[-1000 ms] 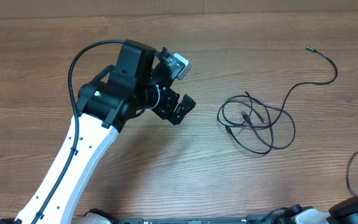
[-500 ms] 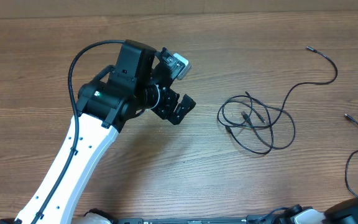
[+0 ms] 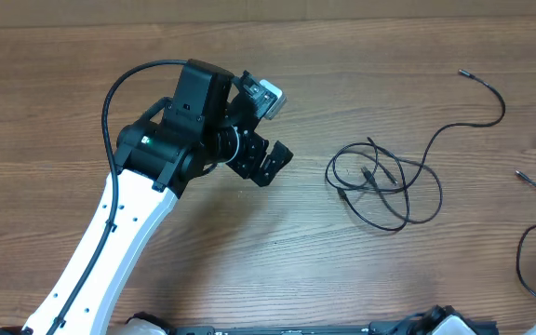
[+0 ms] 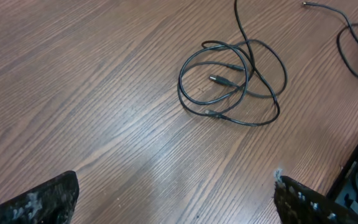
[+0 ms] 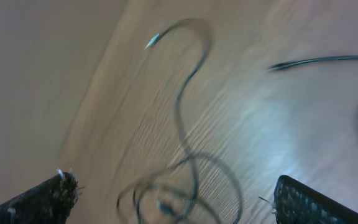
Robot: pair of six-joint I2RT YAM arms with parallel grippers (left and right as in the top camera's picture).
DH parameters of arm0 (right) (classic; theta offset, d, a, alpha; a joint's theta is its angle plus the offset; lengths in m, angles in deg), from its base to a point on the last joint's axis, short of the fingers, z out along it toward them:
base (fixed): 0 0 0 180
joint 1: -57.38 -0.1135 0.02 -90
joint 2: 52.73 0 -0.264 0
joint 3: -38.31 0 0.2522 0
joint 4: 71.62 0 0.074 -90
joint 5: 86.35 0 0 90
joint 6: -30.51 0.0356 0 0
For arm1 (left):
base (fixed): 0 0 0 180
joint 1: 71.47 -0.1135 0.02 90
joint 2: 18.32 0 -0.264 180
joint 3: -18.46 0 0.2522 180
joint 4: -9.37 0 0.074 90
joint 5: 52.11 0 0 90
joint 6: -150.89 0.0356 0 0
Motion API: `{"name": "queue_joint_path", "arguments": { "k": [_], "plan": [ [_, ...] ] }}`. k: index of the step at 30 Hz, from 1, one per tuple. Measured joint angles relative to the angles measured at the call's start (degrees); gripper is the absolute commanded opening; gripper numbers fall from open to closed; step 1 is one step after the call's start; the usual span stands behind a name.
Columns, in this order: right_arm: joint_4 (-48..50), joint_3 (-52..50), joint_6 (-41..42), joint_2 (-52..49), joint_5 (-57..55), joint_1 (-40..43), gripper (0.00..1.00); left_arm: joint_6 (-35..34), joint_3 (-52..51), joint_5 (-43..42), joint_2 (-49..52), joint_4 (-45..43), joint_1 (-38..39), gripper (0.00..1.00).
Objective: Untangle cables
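Wood-grain bench [image 3: 277,256] carries light, limp cables [image 3: 380,179] right of the spread, empty left tool [image 4: 175,186]; right tool [image 5: 176,190] gapes too, so I'd pinch an outer loop.

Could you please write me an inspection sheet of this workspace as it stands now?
Surface: wooden table, plain grain, no spills seen.
Job's things: coiled cable bundle lies flat with its loops overlapping, and one long strand runs off to a plug tip. A second cable lies apart near the right edge.
Clutter: nothing seen.
Grippers: left gripper open, left of the bundle, not touching it. Right gripper open and empty; its view is blurred.
Cables: thick arm cable arcs well left of the bundle, apart from it.
Surroundings: pale strip beyond the far edge; dark frame at the near edge.
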Motion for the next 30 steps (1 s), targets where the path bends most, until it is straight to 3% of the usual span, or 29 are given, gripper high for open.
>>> {"name": "queue_joint_path", "arguments": {
  "k": [5, 14, 15, 16, 17, 21, 25, 30],
  "plan": [
    [1.3, 0.0, -3.5, -6.0, 1.9, -14.9, 1.00, 0.0, 0.0, 0.0, 0.0, -0.1, 0.0, 1.00],
    [5.8, 0.0, -4.1, -30.0, 2.5, -39.8, 1.00, 0.0, 0.0, 0.0, 0.0, -0.1, 0.0, 1.00],
    [6.8, 0.0, -4.1, -32.7, 2.5, -42.7, 0.90, 0.0, 0.0, 0.0, 0.0, -0.1, 0.0, 1.00],
    [7.7, 0.0, -4.2, -35.2, 2.5, -45.7, 0.55, 0.0, 0.0, 0.0, 0.0, -0.1, 0.0, 1.00],
    [8.1, 0.0, -3.9, -36.9, 2.5, -48.2, 0.04, 0.0, 0.0, 0.0, 0.0, -0.1, 0.0, 1.00],
    [9.7, 0.1, -2.4, -38.8, 0.4, -55.3, 0.04, 0.0, 0.0, 0.0, 0.0, -0.1, 0.0, 1.00],
    [4.2, 2.4, 2.4, -38.2, -7.5, -55.5, 0.04, 0.0, 0.0, 0.0, 0.0, -0.1, 0.0, 1.00],
    [-2.1, 9.9, 4.5, -29.0, -17.2, -55.4, 0.04, 0.0, 0.0, 0.0, 0.0, -0.1, 0.0, 1.00]
  ]
}}
